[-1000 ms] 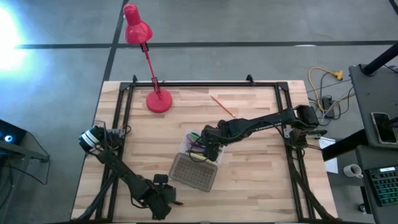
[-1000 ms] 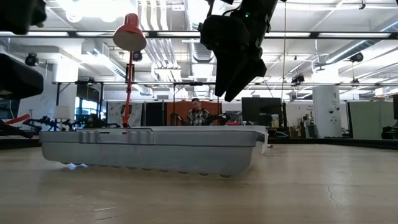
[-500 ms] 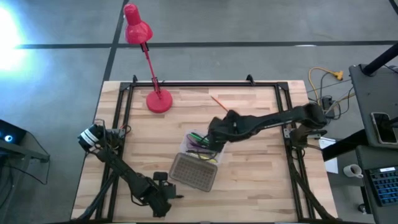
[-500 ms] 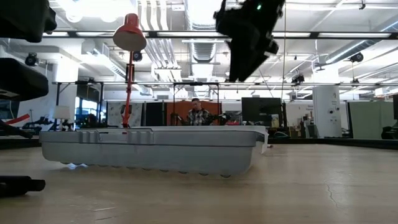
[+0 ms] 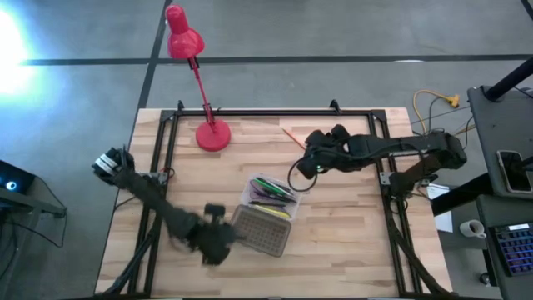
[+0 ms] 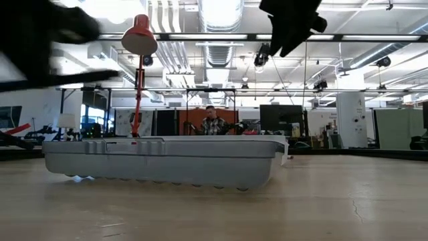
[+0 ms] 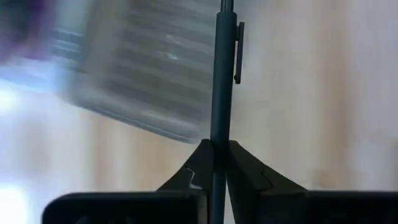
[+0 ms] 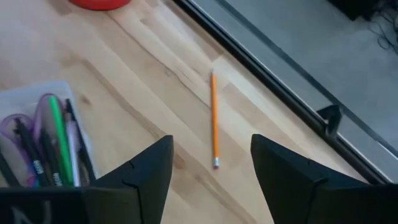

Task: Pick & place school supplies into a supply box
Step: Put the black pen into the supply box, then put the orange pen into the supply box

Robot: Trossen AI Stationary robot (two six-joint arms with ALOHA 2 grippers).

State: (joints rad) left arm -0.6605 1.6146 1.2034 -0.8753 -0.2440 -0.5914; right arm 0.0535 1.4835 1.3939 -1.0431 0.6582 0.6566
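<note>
The supply box [image 5: 268, 193] stands open mid-table, resting on its base, with green, purple and dark school supplies inside [image 8: 50, 134]. Its grey gridded lid [image 5: 261, 231] lies flat on the near side. An orange pencil [image 8: 214, 118] lies flat on the wood toward the far edge [image 5: 297, 139]. My left gripper [image 5: 216, 242] hangs beside the lid, shut on a dark pen [image 7: 221, 87]. My right gripper [image 5: 312, 162] hovers open between the box and the orange pencil, high in the low view [image 6: 291, 23]; nothing is between its fingers [image 8: 211, 168]. My left gripper pinches the dark pen's shaft [image 7: 216, 149] between its two fingertips. The shaft runs straight out past the tips, and its clip [image 7: 238, 53] sits well beyond them. The pen is lifted clear, over the table beside the gridded lid.
A red desk lamp [image 5: 200, 83] stands at the far left, its base [image 5: 212, 136] on the wood. A black frame [image 5: 275, 111] runs around the table's edges. Bare wood lies right of the box. A person [image 6: 212, 124] sits in the room behind.
My left gripper has risen from the table's near edge with the dark pen and swung toward the lid. My right gripper has left its place over the supply box and gone up and toward the far right, toward the orange pencil, staying open.
</note>
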